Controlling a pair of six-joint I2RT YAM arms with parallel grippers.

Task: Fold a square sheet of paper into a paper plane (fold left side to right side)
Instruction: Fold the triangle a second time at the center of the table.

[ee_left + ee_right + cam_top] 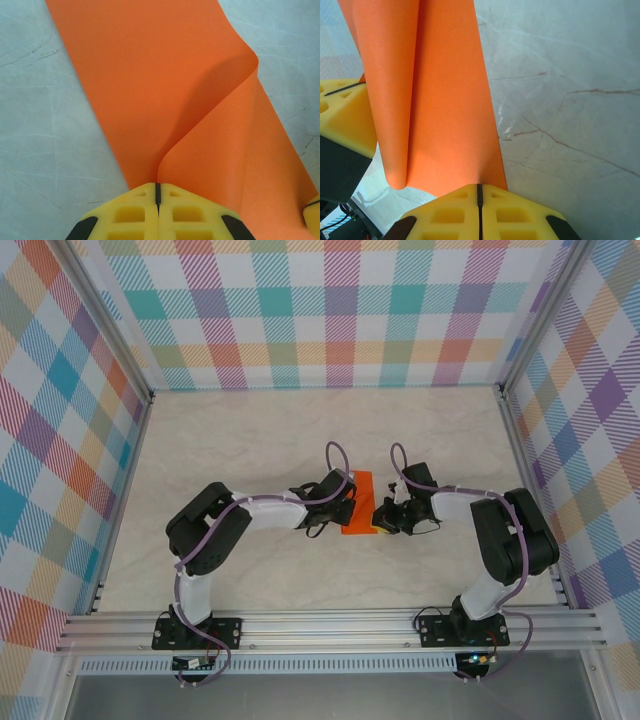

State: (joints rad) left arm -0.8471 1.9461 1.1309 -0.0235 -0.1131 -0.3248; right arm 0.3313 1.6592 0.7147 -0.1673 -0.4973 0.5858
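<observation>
Clamping curled square sheet of paper: left jaws, right jaws; far end cropped.

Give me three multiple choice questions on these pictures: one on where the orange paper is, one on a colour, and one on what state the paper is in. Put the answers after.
1. Where is the square sheet of paper?
A) between the left hand and the right hand
B) at the far edge
C) off to the far left

2. What colour are the left hand's fingers?
A) blue
B) yellow
C) white

3. How does the sheet lie?
A) flat
B) crumpled into a ball
C) bent over in a loose curl, pinched by both hands

Answers: 1 A, the top view shows it between the hands. 2 B, they are yellow in the left wrist view. 3 C, a rounded bend shows, and each hand is shut on an edge.
</observation>
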